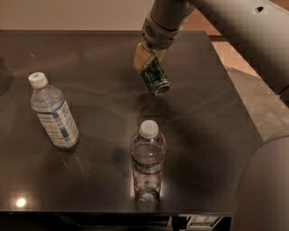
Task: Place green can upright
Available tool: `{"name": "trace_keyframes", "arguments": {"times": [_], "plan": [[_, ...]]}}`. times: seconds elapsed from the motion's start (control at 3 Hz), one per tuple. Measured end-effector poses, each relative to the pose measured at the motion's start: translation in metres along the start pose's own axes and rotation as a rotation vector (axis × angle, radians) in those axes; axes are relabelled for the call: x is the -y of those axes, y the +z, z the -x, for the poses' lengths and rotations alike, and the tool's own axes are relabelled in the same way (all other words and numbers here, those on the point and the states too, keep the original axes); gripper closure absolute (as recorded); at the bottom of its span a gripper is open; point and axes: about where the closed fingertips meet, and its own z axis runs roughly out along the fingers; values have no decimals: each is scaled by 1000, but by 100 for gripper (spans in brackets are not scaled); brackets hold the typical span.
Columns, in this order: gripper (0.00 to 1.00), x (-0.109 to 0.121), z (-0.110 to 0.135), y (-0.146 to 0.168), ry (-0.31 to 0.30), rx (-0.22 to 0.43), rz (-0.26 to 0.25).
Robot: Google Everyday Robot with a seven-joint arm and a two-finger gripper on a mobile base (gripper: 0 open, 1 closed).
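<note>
End effector (148,59) grips tilted green can (156,80) beyond upright bottle (147,162).

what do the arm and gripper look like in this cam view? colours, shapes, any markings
Arm: smooth rounded light-grey shell, thick tubular links, one small dark hole near the top. No cables or labels visible. Wrist: darker grey cylinder. Gripper, over the far middle of the table: short pale tan fingers; the green between them is the can, not hardware.
</note>
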Motion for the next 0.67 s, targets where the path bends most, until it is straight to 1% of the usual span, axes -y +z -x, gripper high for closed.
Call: {"name": "trace_keyframes", "arguments": {"times": [0.33, 0.67], "plan": [[100, -4, 4, -24, -129, 192, 46], [100, -9, 2, -41, -215, 378, 86]]}}
